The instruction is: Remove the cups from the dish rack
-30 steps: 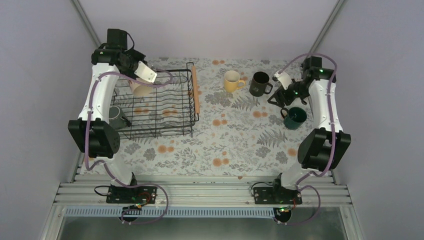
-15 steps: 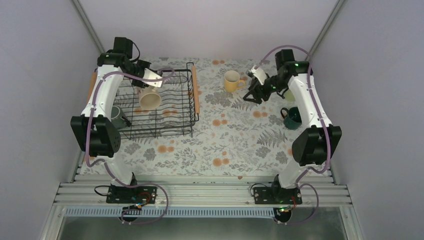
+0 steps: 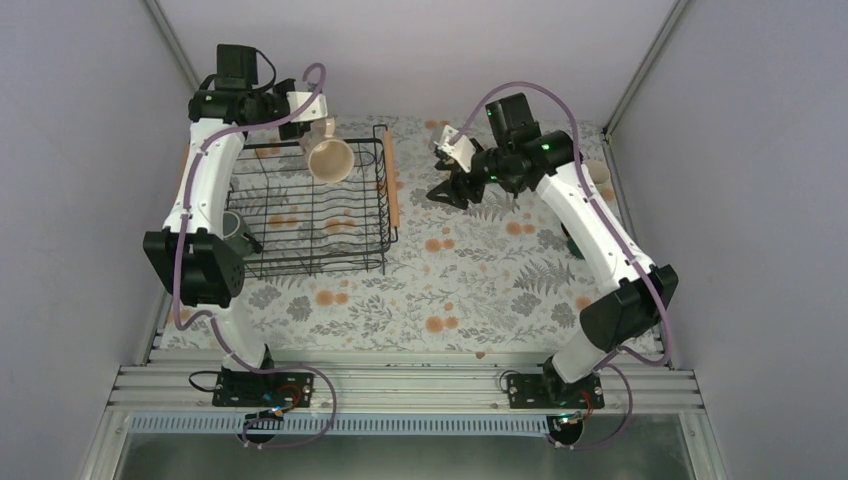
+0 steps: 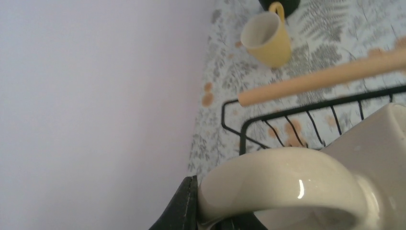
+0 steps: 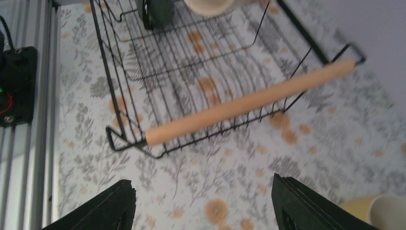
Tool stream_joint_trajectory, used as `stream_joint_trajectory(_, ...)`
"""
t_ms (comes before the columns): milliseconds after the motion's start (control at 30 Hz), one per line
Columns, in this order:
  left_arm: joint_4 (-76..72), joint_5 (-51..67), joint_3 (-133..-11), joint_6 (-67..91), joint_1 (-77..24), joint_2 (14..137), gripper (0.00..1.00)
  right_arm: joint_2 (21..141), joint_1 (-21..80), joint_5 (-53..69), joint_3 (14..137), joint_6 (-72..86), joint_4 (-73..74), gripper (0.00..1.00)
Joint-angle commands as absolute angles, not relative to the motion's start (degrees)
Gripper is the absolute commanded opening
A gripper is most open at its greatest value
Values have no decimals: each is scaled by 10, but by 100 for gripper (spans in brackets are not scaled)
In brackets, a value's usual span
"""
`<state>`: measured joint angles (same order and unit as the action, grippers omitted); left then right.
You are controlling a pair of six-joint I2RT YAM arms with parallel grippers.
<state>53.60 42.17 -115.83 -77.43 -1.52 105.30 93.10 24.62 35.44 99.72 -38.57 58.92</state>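
Observation:
My left gripper [image 3: 317,134] is shut on the handle [image 4: 282,184] of the cream mug [image 3: 331,158] and holds it tilted in the air over the far right corner of the black wire dish rack [image 3: 310,215]. A grey-green mug [image 3: 232,232] stands at the rack's left side and also shows in the right wrist view [image 5: 155,9]. My right gripper [image 3: 446,187] is open and empty above the mat, right of the rack. The yellow mug [image 4: 267,38] and the black mug [image 4: 278,4] stand on the mat. A dark teal mug [image 3: 574,241] is half hidden by my right arm.
A pale mug [image 3: 598,178] stands at the far right edge of the mat. The rack's right wooden handle [image 5: 249,103] lies between the rack and my right gripper [image 5: 203,206]. The side walls stand close on both sides.
My left gripper has lifted the cream mug out of the rack, up and toward its far right corner. My right arm has swung left from the mugs toward the rack, jaws open.

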Motion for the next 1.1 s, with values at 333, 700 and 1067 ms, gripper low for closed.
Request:
stream_joint_trajectory(333,240,465,-1072,-526,-101,971,2,1002,309,237,1094,-315,415,72)
stream_joint_trajectory(700,190,387,-1045,-524,-160,983,2,1060,316,189,1143,-295,420,71)
stream_joint_trajectory(1067,155,390,-1029,-477,-176,979,2,1096,317,115,1187,-270,400,34)
